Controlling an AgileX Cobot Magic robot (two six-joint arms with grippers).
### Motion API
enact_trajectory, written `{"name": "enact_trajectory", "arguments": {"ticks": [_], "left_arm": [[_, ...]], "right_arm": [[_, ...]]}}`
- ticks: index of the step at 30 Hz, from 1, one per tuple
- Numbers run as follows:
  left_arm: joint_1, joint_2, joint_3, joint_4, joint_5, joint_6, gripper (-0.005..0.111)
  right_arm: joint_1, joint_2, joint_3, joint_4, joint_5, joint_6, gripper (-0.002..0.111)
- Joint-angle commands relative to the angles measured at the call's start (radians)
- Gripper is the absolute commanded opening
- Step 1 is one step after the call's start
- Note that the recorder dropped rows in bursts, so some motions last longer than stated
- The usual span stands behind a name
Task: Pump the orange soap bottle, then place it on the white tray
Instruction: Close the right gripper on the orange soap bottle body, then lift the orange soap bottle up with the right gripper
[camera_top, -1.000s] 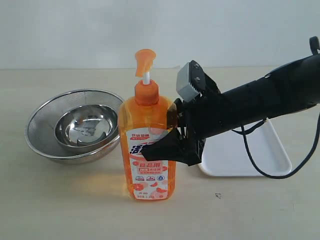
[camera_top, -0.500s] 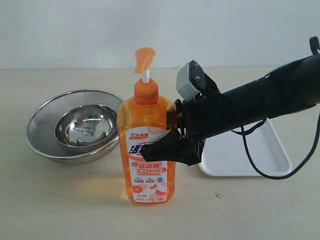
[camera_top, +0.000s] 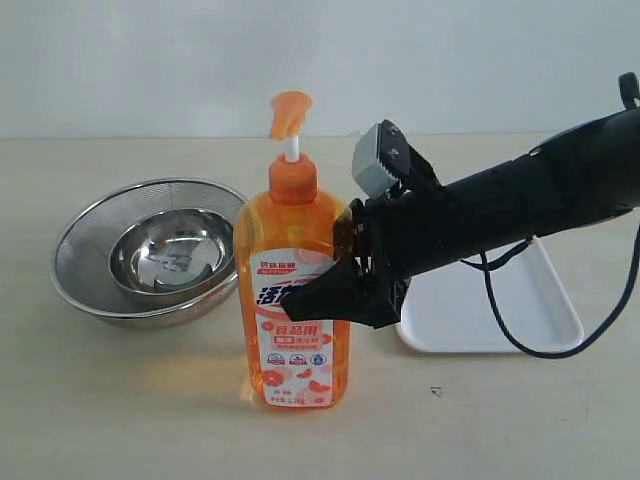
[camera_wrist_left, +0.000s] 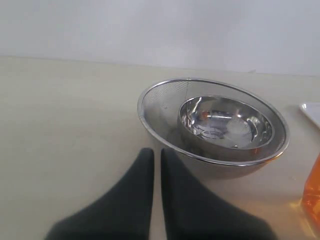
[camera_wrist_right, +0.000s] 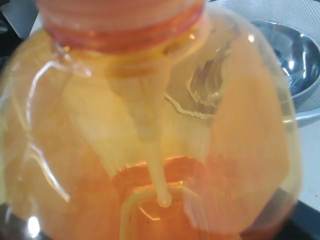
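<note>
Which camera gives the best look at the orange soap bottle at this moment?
The exterior view: the orange soap bottle shows whole there, from pump head to base, label facing the camera. The right wrist view is filled by its shoulder alone, and the left wrist view catches only an orange sliver at the frame's edge.

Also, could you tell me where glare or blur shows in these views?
Exterior view: sharp, with an orange glow on the table beside the orange soap bottle; left wrist view: glare inside the steel bowl; right wrist view: the bottle fills the frame, blurred, with highlights.
</note>
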Motion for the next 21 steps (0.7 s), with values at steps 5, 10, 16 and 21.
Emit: {"name": "enact_trajectory", "arguments": {"ticks": [5,10,16,21], "left_arm": [[0.003,-0.003,0.004,0.002,-0.007,0.008,0.005],[0.003,-0.003,0.004,0.002,-0.007,0.008,0.005],[0.003,-0.003,0.004,0.002,-0.007,0.008,0.005],[0.003,-0.003,0.004,0.002,-0.007,0.008,0.005]], "right_arm": [[0.003,-0.028,-0.001,0.001,-0.106,0.012,0.000],[0.003,-0.093,-0.001,0.001,-0.143,0.004,0.000],[0.003,-0.170,-0.001,0.001,-0.165,0.015,0.000],[0.003,-0.189,-0.001,0.001,-0.205,0.046,0.000]]}}
